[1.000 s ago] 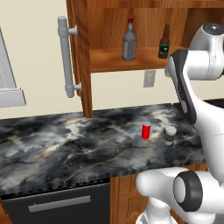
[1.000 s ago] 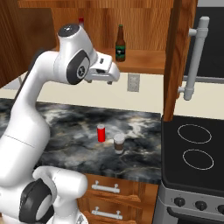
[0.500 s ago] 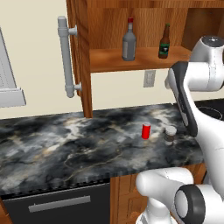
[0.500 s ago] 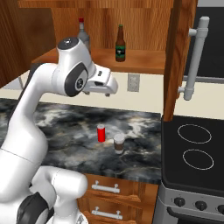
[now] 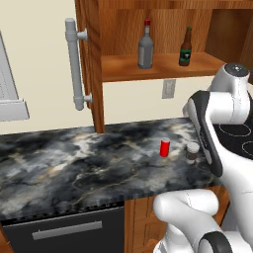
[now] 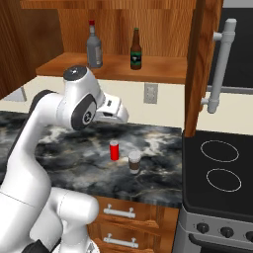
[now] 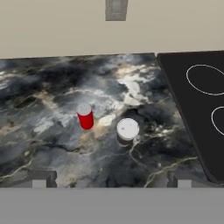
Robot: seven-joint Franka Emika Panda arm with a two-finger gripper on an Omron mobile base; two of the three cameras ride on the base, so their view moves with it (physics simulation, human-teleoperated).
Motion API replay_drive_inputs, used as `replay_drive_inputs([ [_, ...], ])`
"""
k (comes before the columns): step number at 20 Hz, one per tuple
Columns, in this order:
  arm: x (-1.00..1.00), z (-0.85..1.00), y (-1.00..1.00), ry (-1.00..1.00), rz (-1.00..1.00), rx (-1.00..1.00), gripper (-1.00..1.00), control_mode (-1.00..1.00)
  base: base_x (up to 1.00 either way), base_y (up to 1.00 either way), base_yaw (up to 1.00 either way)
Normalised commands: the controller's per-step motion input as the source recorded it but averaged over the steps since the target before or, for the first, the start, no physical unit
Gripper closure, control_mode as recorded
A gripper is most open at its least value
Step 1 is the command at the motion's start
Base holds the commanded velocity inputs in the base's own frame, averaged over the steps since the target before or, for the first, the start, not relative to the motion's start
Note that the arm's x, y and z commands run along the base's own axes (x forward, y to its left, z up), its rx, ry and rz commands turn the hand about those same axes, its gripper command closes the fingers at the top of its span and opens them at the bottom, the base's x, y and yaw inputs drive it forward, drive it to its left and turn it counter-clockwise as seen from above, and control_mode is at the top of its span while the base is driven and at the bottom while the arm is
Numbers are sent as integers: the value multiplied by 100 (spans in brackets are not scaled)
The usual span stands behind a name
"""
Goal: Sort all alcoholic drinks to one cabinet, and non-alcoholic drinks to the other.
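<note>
On the open wall cabinet's shelf (image 5: 158,69) stand a grey bottle with a red cap (image 5: 146,47) (image 6: 94,47) and a dark brown beer bottle with a green label (image 5: 186,48) (image 6: 136,49). A small red can (image 5: 165,147) (image 6: 114,149) (image 7: 85,116) and a short dark cup with a pale lid (image 5: 191,152) (image 6: 134,162) (image 7: 127,131) sit side by side on the marble counter. My gripper (image 7: 111,181) (image 6: 117,112) hangs open and empty above the counter, looking down at the can and cup.
The cabinet doors stand open, with grey bar handles (image 5: 74,64) (image 6: 220,69). A black stove top (image 6: 217,173) (image 7: 201,100) adjoins the counter on the right. A wall outlet (image 6: 150,93) sits under the shelf. Drawers (image 6: 123,212) and a dishwasher (image 5: 64,230) lie below.
The arm has folded down and back from shelf height, so the hand now hangs lower, over the counter. Bottles, can and cup have not moved. The gripper stays open.
</note>
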Motion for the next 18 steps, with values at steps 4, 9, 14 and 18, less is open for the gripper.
replay_drive_inputs([
  [4,-2,-40,23,0,4,1,-100,-100,0,0,0],
  [9,0,-33,21,2,4,3,-100,-100,0,0,0],
  [14,0,-32,21,2,4,4,-100,-100,0,0,0],
  [18,1,-32,21,1,4,4,-100,-100,0,0,0],
])
